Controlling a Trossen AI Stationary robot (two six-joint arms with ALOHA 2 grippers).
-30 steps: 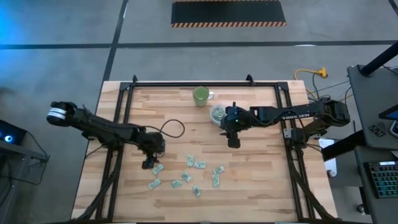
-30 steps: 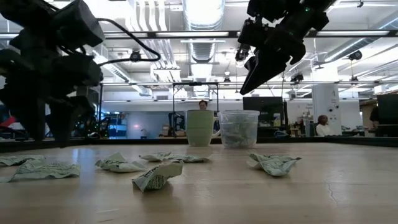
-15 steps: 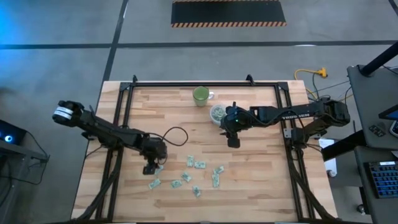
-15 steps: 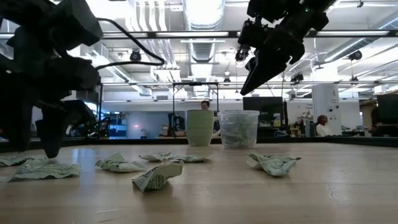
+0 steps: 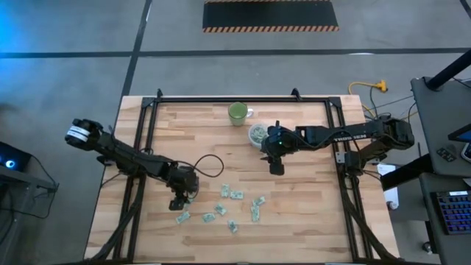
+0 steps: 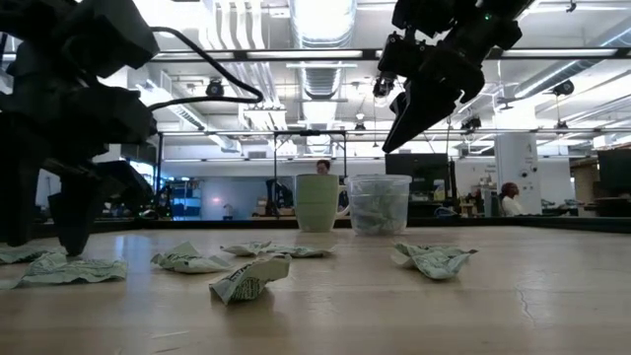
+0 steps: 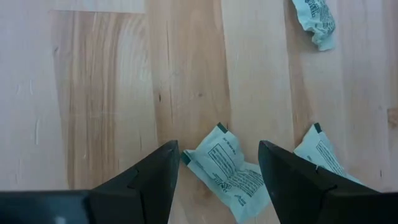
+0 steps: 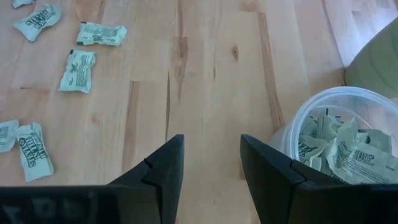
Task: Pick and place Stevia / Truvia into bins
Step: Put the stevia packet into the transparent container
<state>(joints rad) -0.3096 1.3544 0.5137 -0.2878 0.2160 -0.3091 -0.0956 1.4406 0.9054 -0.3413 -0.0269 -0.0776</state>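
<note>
- High view: left gripper (image 5: 181, 200) lower left, over sachets (image 5: 221, 210); right gripper (image 5: 274, 166) beside cup (image 5: 257, 134).
- Left wrist: fingers (image 7: 152, 180) spread, straddling one sachet (image 7: 229, 171), holding nothing.
- Right wrist: jaws apart, empty; cup holds sachets.

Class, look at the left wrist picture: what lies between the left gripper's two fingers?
A sachet lies on the bare wood table between the open left gripper fingers; the left wrist view shows it.

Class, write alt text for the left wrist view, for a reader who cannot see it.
The left gripper points down at a wooden table, its open fingers either side of a pale green and white sachet. A second sachet lies beside it and a third farther off.
</note>
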